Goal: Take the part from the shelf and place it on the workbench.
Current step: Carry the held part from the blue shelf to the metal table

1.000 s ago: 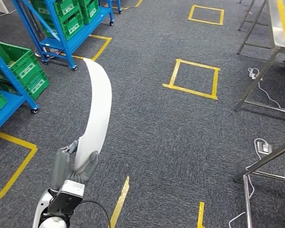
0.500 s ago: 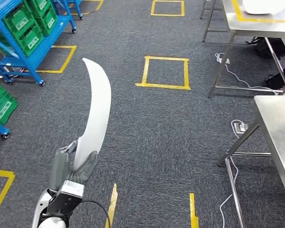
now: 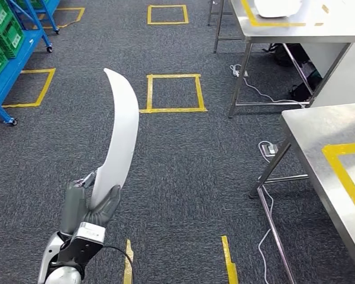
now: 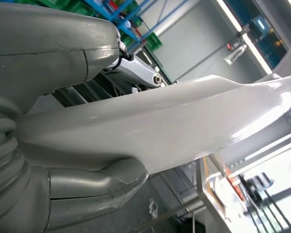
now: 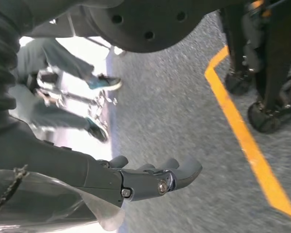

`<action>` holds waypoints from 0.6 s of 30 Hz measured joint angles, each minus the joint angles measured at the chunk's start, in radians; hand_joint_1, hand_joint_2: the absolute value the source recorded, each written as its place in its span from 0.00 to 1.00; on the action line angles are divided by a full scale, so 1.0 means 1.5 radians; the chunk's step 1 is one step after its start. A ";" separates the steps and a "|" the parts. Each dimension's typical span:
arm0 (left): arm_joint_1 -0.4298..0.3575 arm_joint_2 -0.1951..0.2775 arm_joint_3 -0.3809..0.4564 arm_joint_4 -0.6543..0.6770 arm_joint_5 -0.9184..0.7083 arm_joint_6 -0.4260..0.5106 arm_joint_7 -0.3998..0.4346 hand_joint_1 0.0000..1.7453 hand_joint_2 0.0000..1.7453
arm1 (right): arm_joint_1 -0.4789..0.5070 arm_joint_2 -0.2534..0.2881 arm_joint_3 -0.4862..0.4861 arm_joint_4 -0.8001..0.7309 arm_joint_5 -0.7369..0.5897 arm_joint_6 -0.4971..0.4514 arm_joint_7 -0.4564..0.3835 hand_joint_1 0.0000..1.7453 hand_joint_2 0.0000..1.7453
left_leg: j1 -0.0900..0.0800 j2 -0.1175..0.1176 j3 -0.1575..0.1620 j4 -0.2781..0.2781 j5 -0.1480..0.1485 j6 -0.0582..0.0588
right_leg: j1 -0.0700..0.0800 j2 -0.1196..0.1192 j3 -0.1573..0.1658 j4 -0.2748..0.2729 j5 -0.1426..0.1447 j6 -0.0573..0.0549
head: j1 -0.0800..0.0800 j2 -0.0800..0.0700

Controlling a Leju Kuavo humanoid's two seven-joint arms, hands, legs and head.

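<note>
the steel workbench (image 3: 318,139) is standing at the right on grey carpet. the curved white part (image 3: 118,139) is rising upright over the floor, left of it. the left hand (image 3: 84,204) is gripping its lower end, thumb and fingers pressing both faces. the right hand (image 5: 151,177) is hanging with fingers straight, together, holding nothing.

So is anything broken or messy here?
Nothing looks broken. The left hand holds the long curved white plastic part upright. Loose white cables and a power strip trail on the grey carpet beside the steel workbench, a bit untidy.
</note>
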 joint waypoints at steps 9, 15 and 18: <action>-0.006 -0.004 0.002 0.004 -0.004 -0.007 0.002 1.00 1.00 | 0.002 0.002 -0.020 -0.006 0.014 0.002 0.003 0.00 1.00 | -0.003 0.064 0.024 0.002 -0.027 -0.017 | -0.013 -0.080 0.030 -0.060 0.046 0.015 | 0.002 0.000; -0.014 -0.005 0.003 0.004 -0.005 -0.009 0.002 1.00 1.00 | 0.001 0.002 -0.028 -0.010 0.022 0.003 0.002 0.00 1.00 | 0.004 0.035 0.006 0.066 -0.074 -0.034 | -0.012 -0.044 0.040 -0.069 0.040 -0.015 | -0.003 0.000; -0.013 -0.004 0.004 0.006 -0.006 -0.009 0.002 1.00 1.00 | -0.002 0.002 -0.031 -0.012 0.023 0.003 -0.003 0.00 1.00 | 0.003 0.018 -0.067 0.192 -0.112 -0.032 | -0.009 -0.020 0.044 -0.069 0.037 -0.022 | -0.006 0.000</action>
